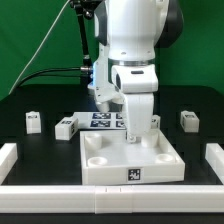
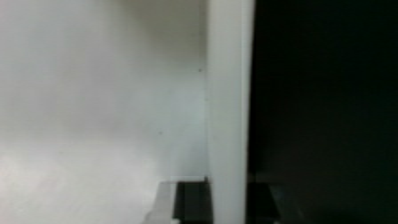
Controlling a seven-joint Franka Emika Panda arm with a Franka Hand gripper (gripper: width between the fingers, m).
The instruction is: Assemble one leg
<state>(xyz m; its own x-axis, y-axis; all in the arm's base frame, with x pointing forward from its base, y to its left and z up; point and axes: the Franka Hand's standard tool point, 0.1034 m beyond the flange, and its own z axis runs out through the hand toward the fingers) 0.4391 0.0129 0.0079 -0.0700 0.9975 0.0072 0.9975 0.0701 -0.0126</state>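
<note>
My gripper point(image 1: 133, 137) points straight down at the far wall of the large white tray point(image 1: 105, 165). In the wrist view my gripper point(image 2: 231, 192) has a dark finger point(image 2: 192, 203) on each side of the tray's wall point(image 2: 230, 90), closed against it. The picture is blurred. Four small white legs lie on the black table, all apart from the gripper: one point(image 1: 33, 121) at the exterior view's left, one point(image 1: 65, 127) next to it, one point(image 1: 154, 122) partly hidden just behind the gripper, and one point(image 1: 187, 120) at the right.
The marker board point(image 1: 102, 120) lies behind the tray, under the arm. Low white walls border the table at the exterior view's left point(image 1: 8, 160), right point(image 1: 215, 160) and front point(image 1: 110, 200). A green curtain hangs behind.
</note>
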